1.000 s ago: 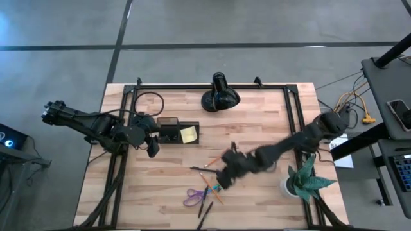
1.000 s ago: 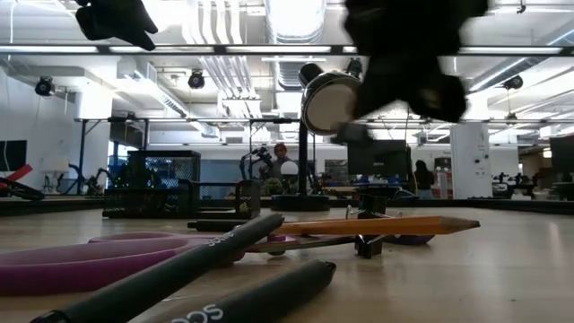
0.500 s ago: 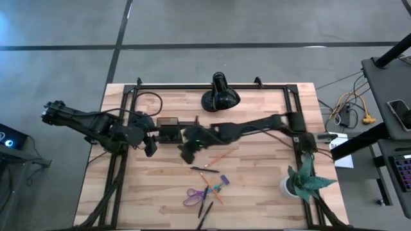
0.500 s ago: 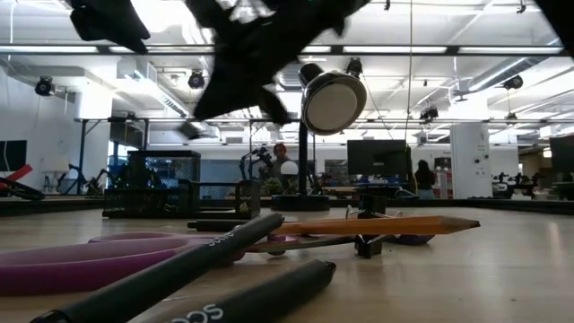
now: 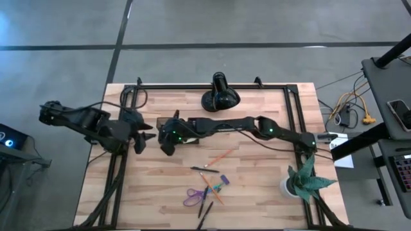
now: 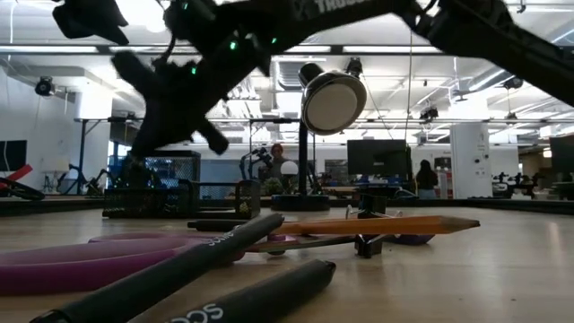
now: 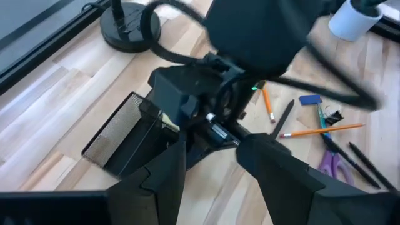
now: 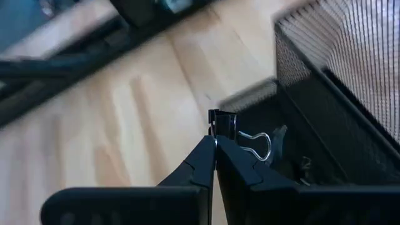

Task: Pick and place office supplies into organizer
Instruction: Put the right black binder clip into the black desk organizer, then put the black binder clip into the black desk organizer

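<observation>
From above, our right gripper (image 5: 168, 136) reaches across the surface (image 5: 257, 167) over the organizer (image 5: 182, 136), mid-delivery; our left gripper (image 5: 142, 126) waits beside it, fingers apart. At surface level, a pen (image 6: 161, 274) reads "SO". Our right wrist view shows fingers (image 8: 200, 164) clamped on a binder clip (image 8: 234, 134) above the mesh organizer; next, we judge, comes lowering and release.

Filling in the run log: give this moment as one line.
right gripper: shut on binder clip, over organizer | left gripper: open, beside organizer | pencil, scissors: on table
</observation>
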Available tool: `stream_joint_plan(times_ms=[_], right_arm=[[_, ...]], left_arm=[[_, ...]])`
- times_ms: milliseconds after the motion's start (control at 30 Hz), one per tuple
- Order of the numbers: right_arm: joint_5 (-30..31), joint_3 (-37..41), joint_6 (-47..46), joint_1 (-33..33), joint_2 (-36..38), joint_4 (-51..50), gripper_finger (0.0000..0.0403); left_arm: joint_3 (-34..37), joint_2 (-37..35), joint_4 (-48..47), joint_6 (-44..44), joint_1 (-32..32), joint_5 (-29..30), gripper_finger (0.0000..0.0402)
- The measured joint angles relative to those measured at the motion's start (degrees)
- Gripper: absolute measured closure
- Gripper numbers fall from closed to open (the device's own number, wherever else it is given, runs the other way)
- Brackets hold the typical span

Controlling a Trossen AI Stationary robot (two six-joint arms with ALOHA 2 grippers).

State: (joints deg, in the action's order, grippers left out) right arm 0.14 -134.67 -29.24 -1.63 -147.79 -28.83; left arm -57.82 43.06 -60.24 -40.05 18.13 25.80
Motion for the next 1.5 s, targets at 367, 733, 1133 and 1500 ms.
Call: stream_joint_plan(times_ms=[367,733,1133,1500], right_arm=[[4.48,0.24,-0.33,-1.73,-0.67,-0.34,0.0394],[2.56,0.48,-0.55,-1.82,-1.34,-2.41,0.0328],[-0.38,-0.11,10.49,0.26,4.79,-5.90,0.0193],[0.45,-0.09,18.38,2.43,11.69,-29.21,0.0188]], left_arm=[[0.07,-1.19,-2.26,1.76,0.00,0.20,0.0233],[0.11,-0.38,-2.00,3.46,0.00,0.22,0.0233],[0.07,0.47,0.82,2.91,0.00,0.22,0.0233],[0.07,1.13,4.30,-6.28,-0.15,1.19,0.0233]])
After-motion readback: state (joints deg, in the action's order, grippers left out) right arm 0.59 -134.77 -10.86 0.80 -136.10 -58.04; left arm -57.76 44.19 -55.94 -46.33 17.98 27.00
